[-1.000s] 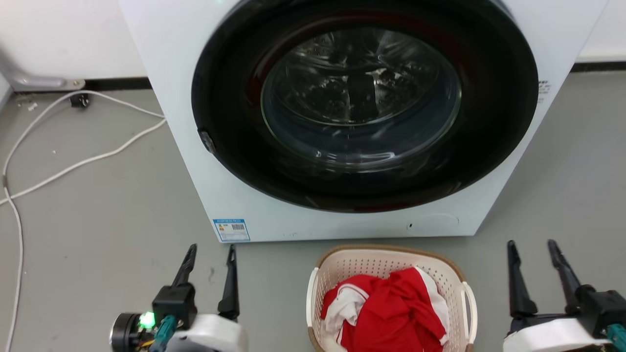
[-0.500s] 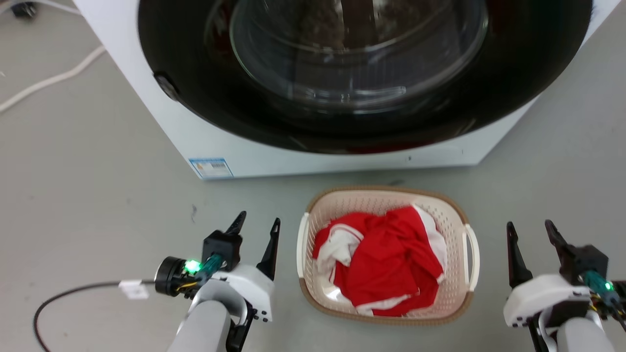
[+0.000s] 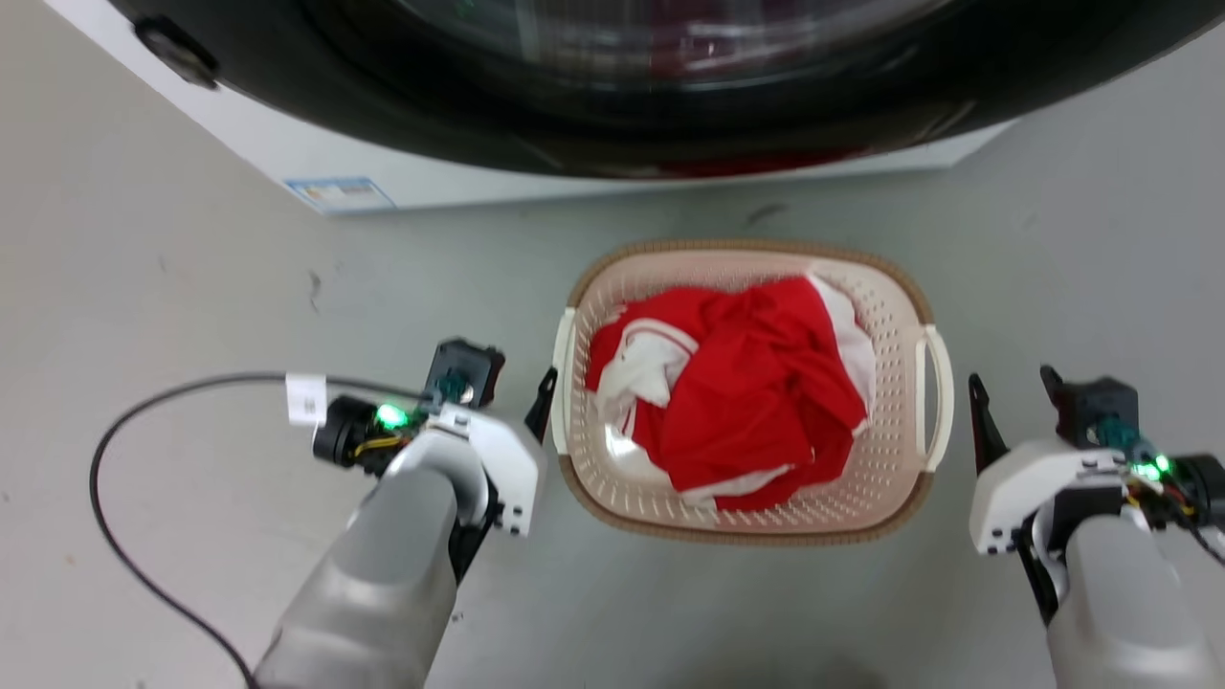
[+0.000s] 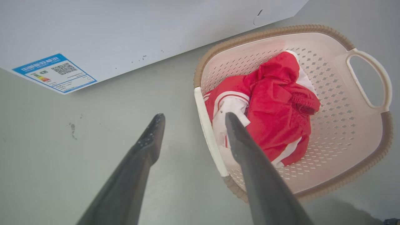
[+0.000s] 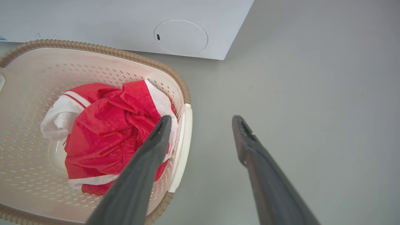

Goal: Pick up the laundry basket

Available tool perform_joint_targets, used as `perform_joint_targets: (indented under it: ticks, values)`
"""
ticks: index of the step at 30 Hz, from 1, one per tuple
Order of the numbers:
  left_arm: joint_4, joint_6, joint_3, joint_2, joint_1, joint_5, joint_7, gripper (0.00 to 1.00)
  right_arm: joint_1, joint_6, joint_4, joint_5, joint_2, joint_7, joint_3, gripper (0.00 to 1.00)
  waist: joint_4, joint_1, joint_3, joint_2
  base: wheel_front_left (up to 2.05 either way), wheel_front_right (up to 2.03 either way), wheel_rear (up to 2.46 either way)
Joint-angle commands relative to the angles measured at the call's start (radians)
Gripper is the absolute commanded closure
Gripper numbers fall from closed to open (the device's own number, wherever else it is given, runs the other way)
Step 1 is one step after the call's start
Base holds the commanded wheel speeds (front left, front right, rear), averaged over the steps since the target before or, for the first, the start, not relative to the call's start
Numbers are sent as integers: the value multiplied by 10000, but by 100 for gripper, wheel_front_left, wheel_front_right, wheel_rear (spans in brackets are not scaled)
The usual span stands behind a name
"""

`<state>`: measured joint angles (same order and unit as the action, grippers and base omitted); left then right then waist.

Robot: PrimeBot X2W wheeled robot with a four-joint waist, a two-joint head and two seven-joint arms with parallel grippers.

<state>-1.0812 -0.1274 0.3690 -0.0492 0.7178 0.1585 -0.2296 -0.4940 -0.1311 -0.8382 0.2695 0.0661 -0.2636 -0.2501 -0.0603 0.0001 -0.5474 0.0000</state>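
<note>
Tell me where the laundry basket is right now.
In the head view the laundry basket sits on the floor at centre, just in front of the washing machine, between the left gripper and the right gripper.

White washing machine (image 3: 612, 105), blue label (image 3: 340, 194), red-and-white garment (image 3: 737, 383), grey floor (image 3: 144, 287)

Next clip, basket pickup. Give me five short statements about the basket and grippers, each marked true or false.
1. The laundry basket holds red and white clothing. True.
2. The left gripper is shut on a handle. False: it is open, holding nothing.
3. The right gripper is open. True.
4. Both grippers are on the same side of the basket. False: one flanks each side.
5. The basket stands on the floor before the washing machine. True.
</note>
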Motion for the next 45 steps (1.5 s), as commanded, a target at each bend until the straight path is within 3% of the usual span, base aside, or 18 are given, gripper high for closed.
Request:
perform_joint_targets:
  ticks: [1,14,28,29,30,31,32,45]
  values:
    - [-121,-9,92,-20,260,123,74,0,-309,7,-176,136,54,-18,-17,0,-95,-1,-643,0,0,0,0]
    - [-843,-23,2410,-24,1946,2187,1367,0,-2408,8,-2794,1004,244,-19,-202,0,-245,-1,-2262,0,0,0,0]
    - [-1380,-25,3588,-140,3008,3081,1405,0,-3486,8,-3484,1722,204,-18,-663,0,-12,-1,-3370,0,0,0,0]
    - [-1444,-20,3641,-157,3047,3097,1410,0,-3528,8,-3455,1753,190,-18,-709,38,-13,-1,-3415,0,0,0,0]
    - [-1504,-13,3716,-159,3066,3118,1461,9,-3546,8,-3455,1809,177,-18,-734,100,-17,-1,-3448,0,0,0,0]
    - [-1538,-13,3791,-167,3094,3134,1452,84,-3546,8,-3502,1848,153,-18,-753,100,-19,-1,-3473,0,0,0,0]
    - [-1573,-11,3840,-182,3129,3176,1419,100,-3561,8,-3520,1883,131,-18,-778,100,-25,-1,-3495,0,0,0,0]
    - [-1768,-38,4463,-122,2813,3727,1534,100,-3230,16,-3979,2456,177,2,-874,100,84,-1,-2701,0,0,0,0]
